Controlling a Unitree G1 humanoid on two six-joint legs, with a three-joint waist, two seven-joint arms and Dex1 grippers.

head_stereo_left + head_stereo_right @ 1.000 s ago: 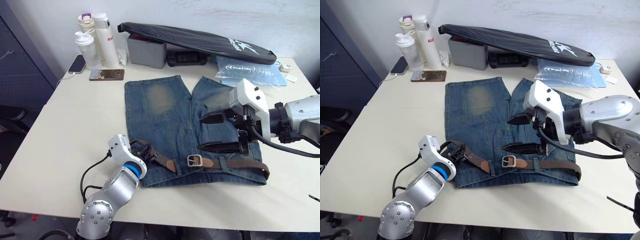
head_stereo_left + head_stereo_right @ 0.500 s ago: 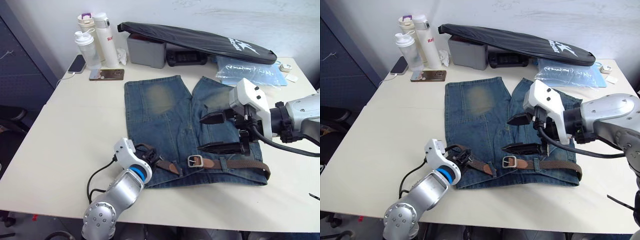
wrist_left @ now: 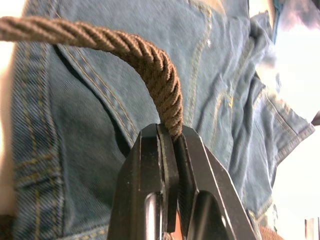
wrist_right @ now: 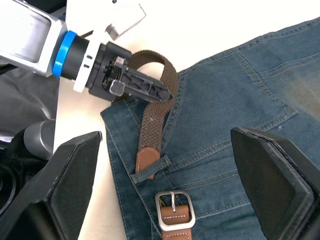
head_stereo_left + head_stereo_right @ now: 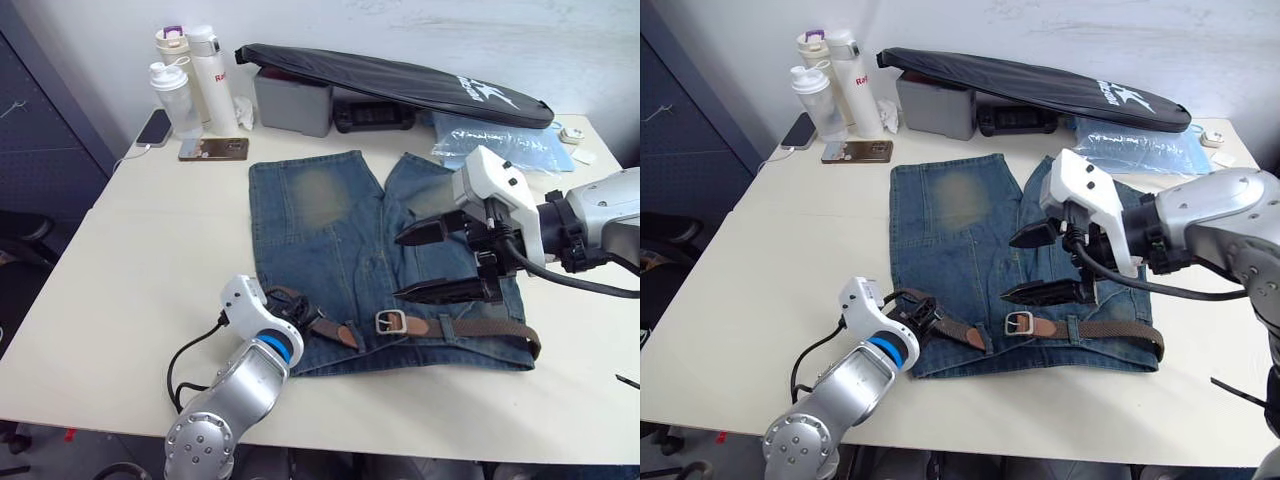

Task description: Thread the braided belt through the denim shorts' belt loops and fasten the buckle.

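With our left end effector point(image 5: 293, 311) clamped on the braided belt point(image 4: 159, 95), its tan tip has slid through a belt loop point(image 4: 150, 170) toward the buckle point(image 5: 389, 321) on the denim shorts point(image 5: 330, 240), while our right end effector point(image 5: 428, 262) hovers wide open, empty.

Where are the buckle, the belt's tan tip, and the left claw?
buckle point(image 4: 173, 209), right wrist view, silver frame.
tan tip point(image 4: 145, 161), right wrist view, leather end.
left claw point(image 3: 170, 145), left wrist view, closed fingertips pinching the braided belt point(image 3: 125, 45).

A cream bench point(image 5: 130, 260) stood against a pale wall point(image 5: 400, 30); a dark cabinet point(image 5: 40, 130) flanked its left side.
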